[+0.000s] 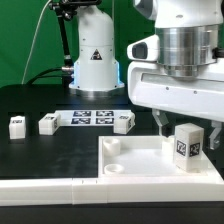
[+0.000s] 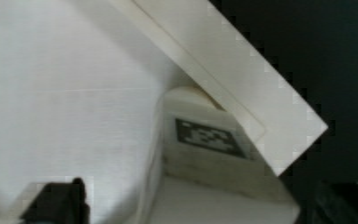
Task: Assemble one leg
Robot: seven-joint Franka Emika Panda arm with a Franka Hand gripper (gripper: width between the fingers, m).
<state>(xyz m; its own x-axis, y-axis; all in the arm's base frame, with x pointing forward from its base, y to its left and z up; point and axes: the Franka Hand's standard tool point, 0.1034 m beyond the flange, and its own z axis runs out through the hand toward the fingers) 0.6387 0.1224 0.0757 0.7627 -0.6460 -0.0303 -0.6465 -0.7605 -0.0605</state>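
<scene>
A small white leg [image 1: 187,147] with a marker tag on its face stands upright on the large white panel [image 1: 130,160], near the panel's corner at the exterior view's right. My gripper [image 1: 188,132] hangs right over it, one finger on each side, jaws open and apart from the leg. In the wrist view the leg [image 2: 211,148] lies between the two dark fingertips [image 2: 55,203], with a gap on both sides; the gripper [image 2: 197,205] holds nothing. The leg's foot is hidden, so I cannot tell whether it sits in a socket.
Three more legs [image 1: 17,125], [image 1: 48,123], [image 1: 124,122] lie on the black table behind the panel, around the marker board [image 1: 88,117]. Round sockets [image 1: 112,147] show in the panel. A long white rail [image 1: 50,188] runs along the front edge. A white robot base [image 1: 95,60] stands behind.
</scene>
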